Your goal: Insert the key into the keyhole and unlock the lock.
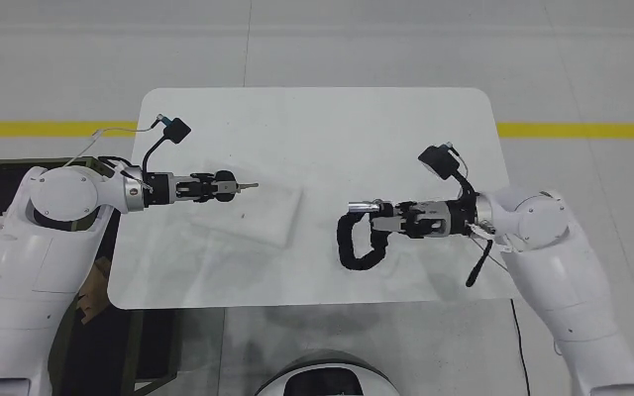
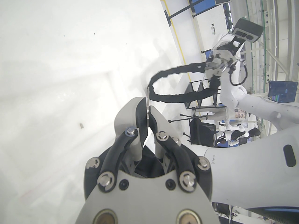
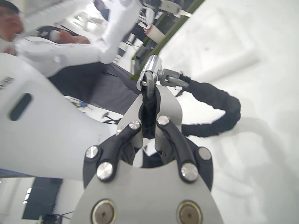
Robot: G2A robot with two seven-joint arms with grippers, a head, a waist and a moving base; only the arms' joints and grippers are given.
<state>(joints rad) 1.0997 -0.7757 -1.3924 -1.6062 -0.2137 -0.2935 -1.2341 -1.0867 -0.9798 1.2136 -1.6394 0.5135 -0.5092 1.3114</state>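
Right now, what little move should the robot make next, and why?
Probably ease the left gripper, shut on the thin silver metal key, across toward the shiny chrome lock held in the right gripper. The key already points that way, yet a gap separates them.

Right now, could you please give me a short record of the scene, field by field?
left gripper: shut on the key, whose blade points across the table toward the other arm
right gripper: shut on the lock, next to its chrome cylinder
black cable: loops from the cylinder back to the gripper
white pad: flat on the table, under the key
key and lock: apart; key not yet inserted
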